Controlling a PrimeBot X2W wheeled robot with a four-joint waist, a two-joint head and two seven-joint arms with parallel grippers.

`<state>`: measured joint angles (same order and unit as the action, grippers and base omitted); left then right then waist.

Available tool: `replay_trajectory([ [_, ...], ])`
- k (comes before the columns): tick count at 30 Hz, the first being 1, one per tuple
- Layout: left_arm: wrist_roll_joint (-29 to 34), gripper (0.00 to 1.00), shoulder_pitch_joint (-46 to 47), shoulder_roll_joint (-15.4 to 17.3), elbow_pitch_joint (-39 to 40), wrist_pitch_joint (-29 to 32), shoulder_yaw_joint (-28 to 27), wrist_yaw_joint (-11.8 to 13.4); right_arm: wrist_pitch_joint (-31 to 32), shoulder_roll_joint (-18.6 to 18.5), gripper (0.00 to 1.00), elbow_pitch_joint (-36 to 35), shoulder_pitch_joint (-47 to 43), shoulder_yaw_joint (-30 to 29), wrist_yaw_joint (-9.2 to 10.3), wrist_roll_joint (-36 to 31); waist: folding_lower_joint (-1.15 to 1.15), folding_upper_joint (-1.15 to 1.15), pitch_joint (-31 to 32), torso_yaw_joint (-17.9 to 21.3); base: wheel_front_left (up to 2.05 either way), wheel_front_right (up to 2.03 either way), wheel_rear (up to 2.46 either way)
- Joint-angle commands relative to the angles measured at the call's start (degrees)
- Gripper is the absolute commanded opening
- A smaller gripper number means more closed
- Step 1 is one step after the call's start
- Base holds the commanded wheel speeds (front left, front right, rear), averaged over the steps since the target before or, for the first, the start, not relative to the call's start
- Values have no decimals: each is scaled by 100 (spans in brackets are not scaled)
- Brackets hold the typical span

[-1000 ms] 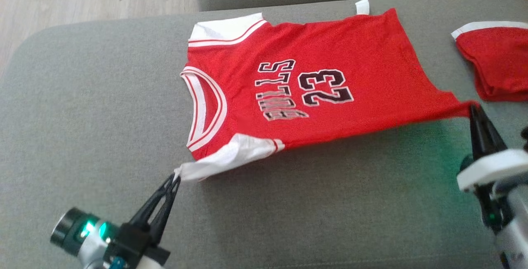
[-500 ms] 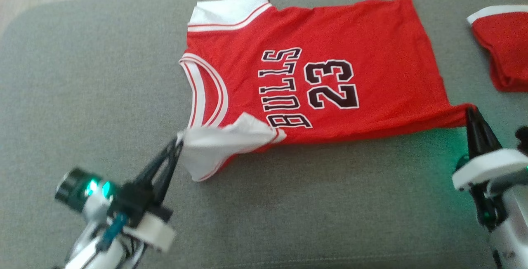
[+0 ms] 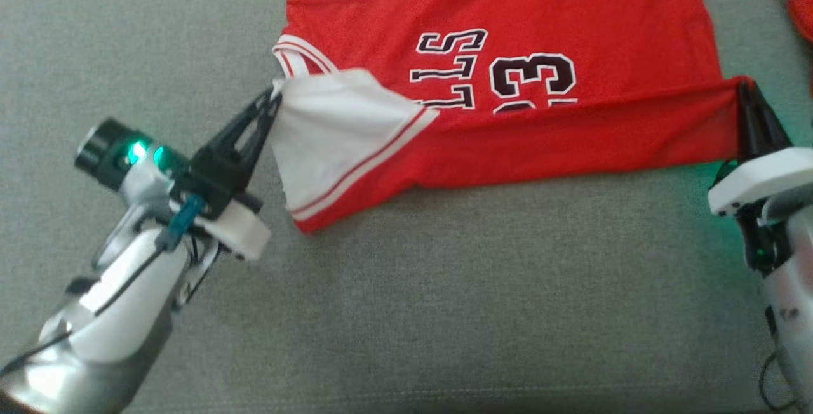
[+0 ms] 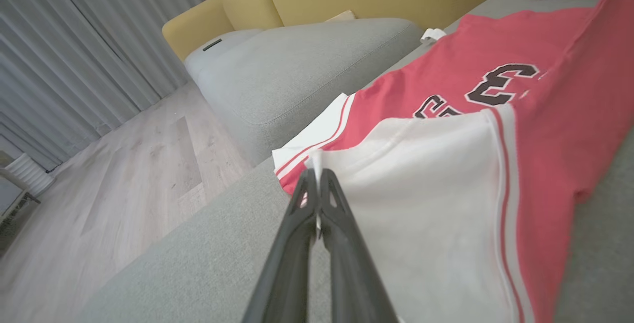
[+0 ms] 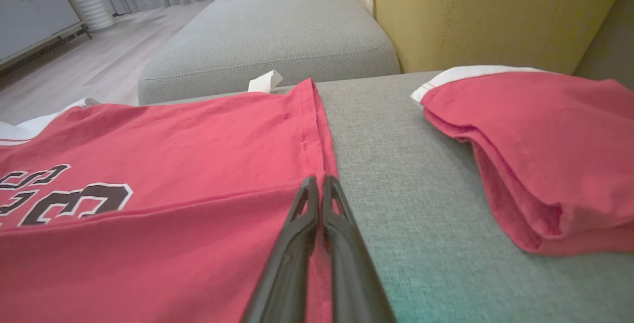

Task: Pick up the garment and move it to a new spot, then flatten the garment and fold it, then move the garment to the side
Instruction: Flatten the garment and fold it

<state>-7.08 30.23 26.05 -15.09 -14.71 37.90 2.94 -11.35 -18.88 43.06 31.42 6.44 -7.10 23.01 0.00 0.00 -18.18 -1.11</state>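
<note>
The red jersey (image 3: 540, 20) lay spread face up on the grey sofa cushion (image 3: 444, 312). The pickup, the move and the flattening therefore looked done, and the fold appeared to be under way. The left end effector (image 3: 273, 93) was clenched on the tip of the white sleeve (image 3: 336, 128). The right end effector (image 3: 743, 87) was clenched on the hem corner. Between them, the jersey's long edge nearest the cushion's front was raised off the cushion and turned over toward the cushion's back, covering the lower part of the black lettering and number (image 3: 533, 74). Laying that flap down, any further folds and the shift to the side were, by my reading, left to do. The cloth looked thin and smooth, taut along the lifted edge, with white, red-striped trim at neck and sleeves. A second red garment (image 5: 535, 144), folded, sat at the cushion's right end.
</note>
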Motion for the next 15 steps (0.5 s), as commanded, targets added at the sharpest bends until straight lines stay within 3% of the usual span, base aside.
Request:
replay_trajectory([
  [1,59,0,346,127,89,-29,-274,-22,-60,-131,0,-94,131,34,-39,-38,0,0,-79,-17,0,0,0],
  [6,239,0,764,9,-112,-29,-248,-110,-139,-87,0,175,388,60,-39,-95,0,0,-174,-5,0,0,0],
  [7,265,0,810,0,-160,-29,-231,-144,-157,-62,14,223,432,74,-39,-99,0,0,-182,4,0,0,0],
  [8,256,0,836,-19,-234,-29,-233,-167,-178,-32,66,266,472,76,-39,-91,0,0,-184,12,0,0,0],
  [9,190,35,835,-65,-329,-29,-264,-182,-207,-6,100,305,510,54,-39,-92,0,0,-179,22,0,0,0],
  [10,125,99,829,-111,-431,-29,-305,-176,-232,26,100,347,544,21,-39,-89,0,0,-167,31,0,0,0],
  [15,-317,100,536,-339,-650,-29,-547,-189,-336,192,100,311,529,-80,-39,-126,0,0,50,75,0,0,0],
])
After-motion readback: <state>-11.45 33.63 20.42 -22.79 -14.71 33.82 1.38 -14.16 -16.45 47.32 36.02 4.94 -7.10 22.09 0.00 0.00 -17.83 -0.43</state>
